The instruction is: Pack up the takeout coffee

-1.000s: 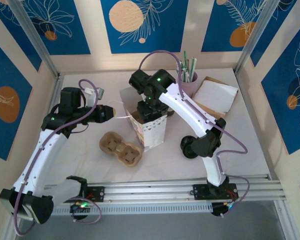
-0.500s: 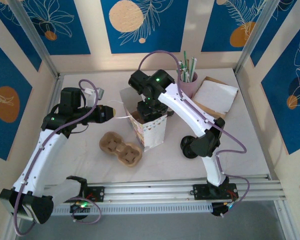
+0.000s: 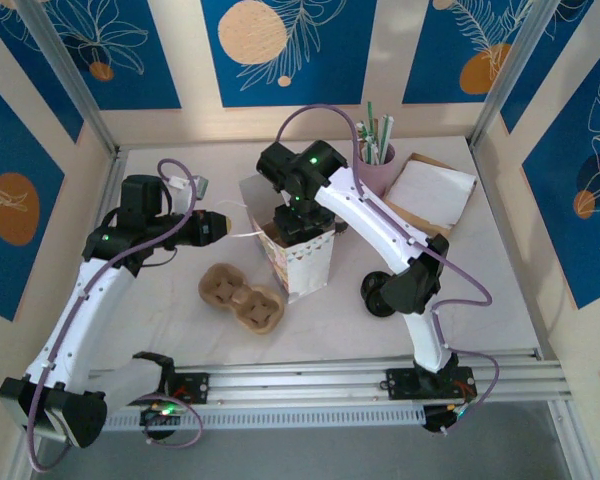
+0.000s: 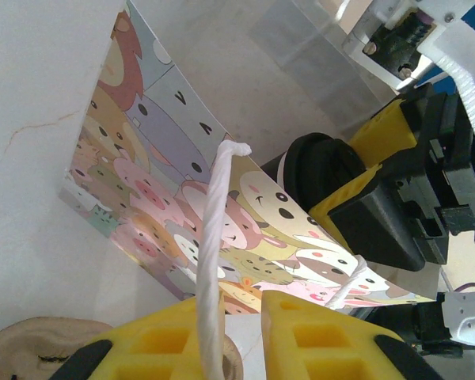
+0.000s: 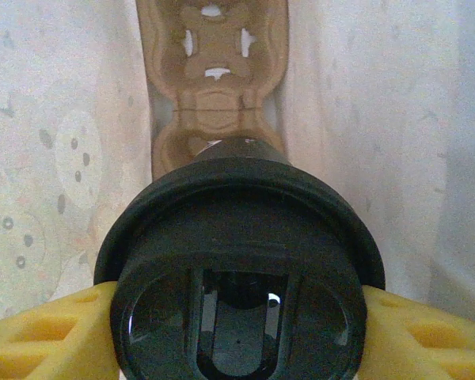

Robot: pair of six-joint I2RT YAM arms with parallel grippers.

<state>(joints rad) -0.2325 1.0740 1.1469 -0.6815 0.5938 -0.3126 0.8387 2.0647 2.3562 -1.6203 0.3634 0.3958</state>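
Note:
The takeout coffee [image 5: 237, 269] shows its round black lid between the yellow fingers [image 5: 39, 336] of my right gripper [image 5: 237, 317], which is shut on it. The cup hangs inside the animal-print paper bag [image 3: 305, 262] at the table's middle, with my right gripper [image 3: 298, 222] reaching down into the bag's mouth. Below the cup a brown cardboard carrier [image 5: 214, 71] lies at the bag's bottom. My left gripper [image 3: 223, 228] is left of the bag, shut on its white rope handle [image 4: 214, 237]. In the left wrist view the black lid [image 4: 321, 166] shows above the bag's edge [image 4: 222, 229].
A second cardboard cup carrier [image 3: 242, 298] lies on the table in front-left of the bag. A pink cup of straws [image 3: 377, 152] stands at the back, and white napkins on a brown box [image 3: 430, 190] lie at the back right.
The right gripper with the coffee has sunk slightly into the bag. The left arm holds still.

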